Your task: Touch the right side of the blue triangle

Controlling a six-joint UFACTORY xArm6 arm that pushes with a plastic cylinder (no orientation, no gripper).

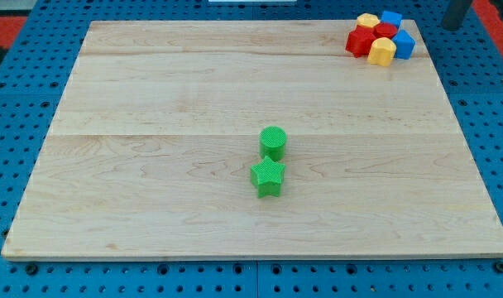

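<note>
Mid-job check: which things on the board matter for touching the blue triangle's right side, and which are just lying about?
In play:
- blue block at the cluster's right, possibly the triangle; shape unclear
- my tip, right of the cluster, off the board

Lying about:
- other blue block
- red blocks
- yellow blocks
- green cylinder
- green star

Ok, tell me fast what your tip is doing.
My tip: no gripper, holds nothing, touching no block; it sits off the board's top right corner, to the right of the blue block in the cluster.

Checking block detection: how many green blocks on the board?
2: green cylinder near the board's centre, green star touching it just below. None seem hidden in the top-right cluster, though it's tightly packed.
</note>
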